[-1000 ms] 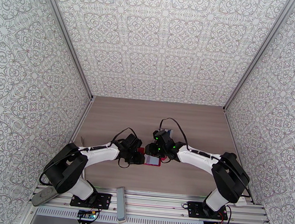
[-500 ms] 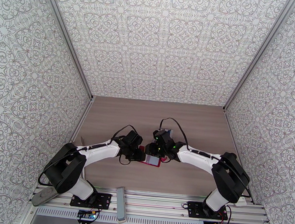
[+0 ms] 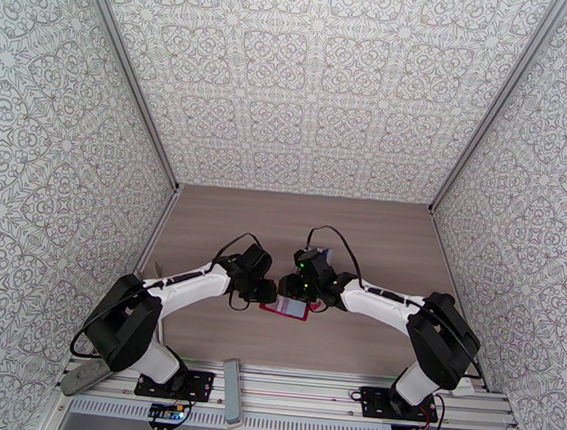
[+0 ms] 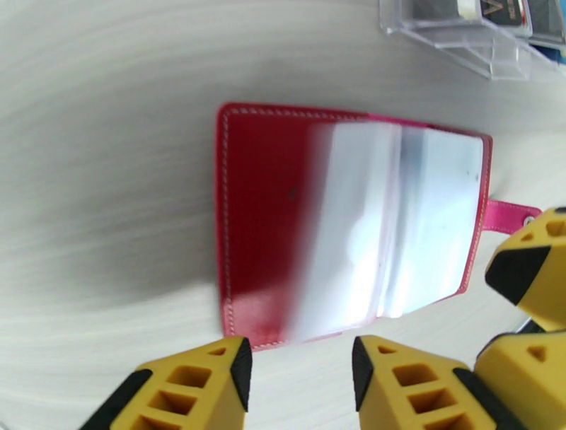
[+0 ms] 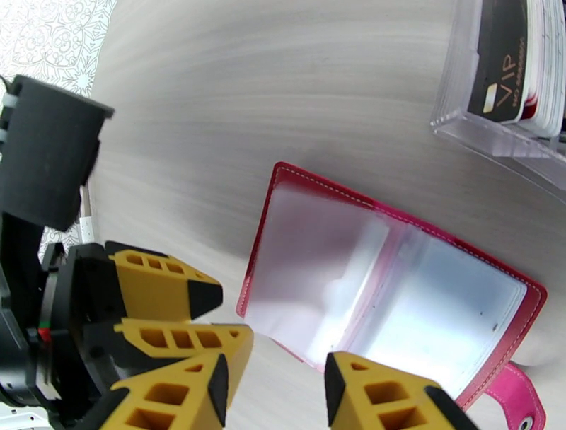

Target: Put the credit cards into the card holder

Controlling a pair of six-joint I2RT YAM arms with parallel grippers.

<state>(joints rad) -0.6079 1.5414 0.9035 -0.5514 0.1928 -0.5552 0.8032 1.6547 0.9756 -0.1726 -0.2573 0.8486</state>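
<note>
The card holder (image 3: 287, 309) (image 4: 262, 226) (image 5: 396, 297) is a red wallet lying open on the wooden table, its clear pockets facing up and its pink snap tab sticking out to one side. The credit cards (image 4: 495, 8) (image 5: 506, 64), a black one in front, stand in a clear plastic box beyond the wallet. My left gripper (image 3: 268, 296) (image 4: 301, 368) hovers at the wallet's left edge, open with nothing between its yellow fingers (image 5: 170, 290). My right gripper (image 3: 296, 294) (image 5: 276, 385) hangs over the wallet's other side, also open and empty, and its fingers (image 4: 527, 272) are near the tab.
The clear card box (image 3: 322, 253) sits just beyond the right gripper. A grey bar (image 3: 229, 401) lies across the near rail between the arm bases. Patterned walls close in the table on the left, right and back.
The left gripper has drawn back from the wallet toward the far side and spread its fingers a little. More of the wallet's red left half now shows. The right arm has stayed put.
</note>
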